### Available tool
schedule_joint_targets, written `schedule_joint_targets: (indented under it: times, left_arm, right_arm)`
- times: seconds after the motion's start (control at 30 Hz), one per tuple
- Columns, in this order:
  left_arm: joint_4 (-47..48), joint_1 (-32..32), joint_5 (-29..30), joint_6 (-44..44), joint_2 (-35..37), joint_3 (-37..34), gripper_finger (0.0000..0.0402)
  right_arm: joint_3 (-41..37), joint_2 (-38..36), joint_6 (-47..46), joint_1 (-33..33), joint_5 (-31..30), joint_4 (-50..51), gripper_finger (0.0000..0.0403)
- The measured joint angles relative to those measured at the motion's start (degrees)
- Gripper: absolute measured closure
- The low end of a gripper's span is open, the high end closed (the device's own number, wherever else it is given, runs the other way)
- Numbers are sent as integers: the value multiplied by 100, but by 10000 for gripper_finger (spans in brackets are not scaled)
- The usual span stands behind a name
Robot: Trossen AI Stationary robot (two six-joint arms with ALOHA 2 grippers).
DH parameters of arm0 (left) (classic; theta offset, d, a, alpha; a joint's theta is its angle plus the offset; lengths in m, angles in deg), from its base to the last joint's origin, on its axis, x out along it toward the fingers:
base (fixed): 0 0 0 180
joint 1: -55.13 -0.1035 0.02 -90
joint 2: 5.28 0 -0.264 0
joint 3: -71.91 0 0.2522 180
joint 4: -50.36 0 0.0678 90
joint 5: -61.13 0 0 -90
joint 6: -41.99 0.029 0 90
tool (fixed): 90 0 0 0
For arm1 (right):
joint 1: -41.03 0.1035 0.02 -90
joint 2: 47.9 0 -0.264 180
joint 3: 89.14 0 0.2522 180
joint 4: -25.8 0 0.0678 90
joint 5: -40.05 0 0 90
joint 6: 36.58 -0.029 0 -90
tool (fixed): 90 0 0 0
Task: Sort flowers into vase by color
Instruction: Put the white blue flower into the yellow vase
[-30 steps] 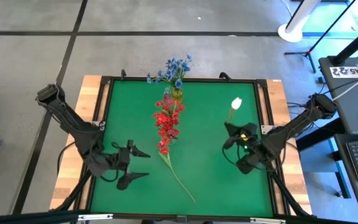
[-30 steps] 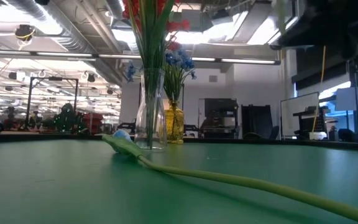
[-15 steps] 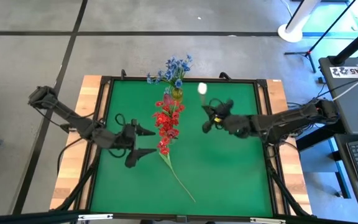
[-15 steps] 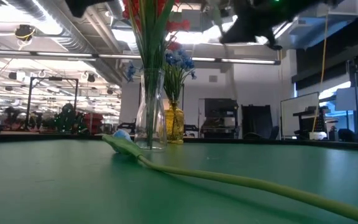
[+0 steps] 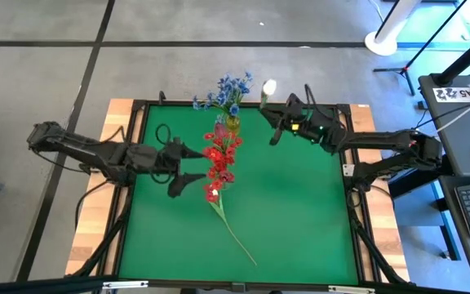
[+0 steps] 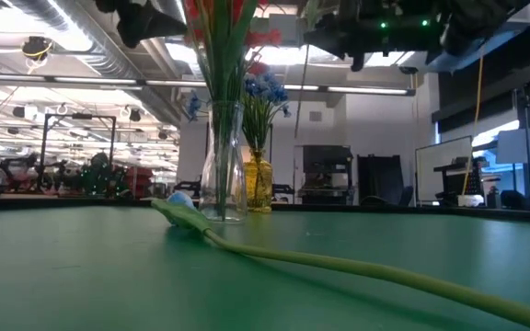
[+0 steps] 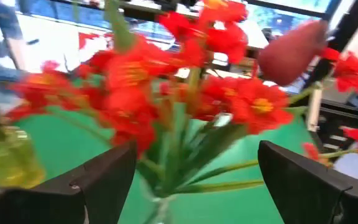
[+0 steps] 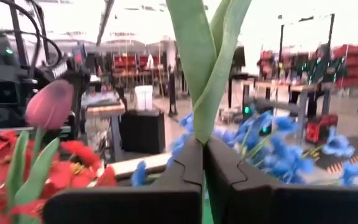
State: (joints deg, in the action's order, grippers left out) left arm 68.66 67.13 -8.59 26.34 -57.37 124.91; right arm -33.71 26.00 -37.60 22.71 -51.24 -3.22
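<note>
I am holding a white flower (image 5: 268,85) tight in my right gripper (image 5: 277,131), and its stem is standing up between my fingers (image 8: 188,165). The yellow vase (image 5: 232,122) is my landmark. My right gripper is just beside it, on the side away from my left arm, so the white flower is nearest to this vase. Blue flowers (image 5: 228,88) are sitting in it. The clear vase (image 6: 220,165) is next to the yellow vase, holding red flowers (image 5: 219,158). My left gripper (image 5: 184,170) is wide open, waiting near the red flowers. One more flower (image 5: 233,233) is lying flat on the green table (image 5: 300,220), in front of the clear vase.
</note>
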Motion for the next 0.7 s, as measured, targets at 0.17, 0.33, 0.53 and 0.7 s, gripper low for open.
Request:
schedule_joint_targets:
  times: [0.17, 0.33, 0.53, 0.7]
  left_arm:
    - [415, -460, -43, 182, 661, -62, 72]
    - [186, -1046, -428, 224, 1265, -690, 72]
    - [-1000, -1708, -1048, 73, 1575, -1627, 72]
    - [-1438, -2055, -1229, -90, 1571, -1955, 72]
  right_arm:
    - [-29, 397, 125, -376, 330, -1025, 403]
    - [-21, 1038, 175, -675, 611, -2170, 403]
    - [427, 1730, 54, -1004, 1031, -2440, 403]
    - [889, 2106, 47, -1037, 1295, -2390, 403]
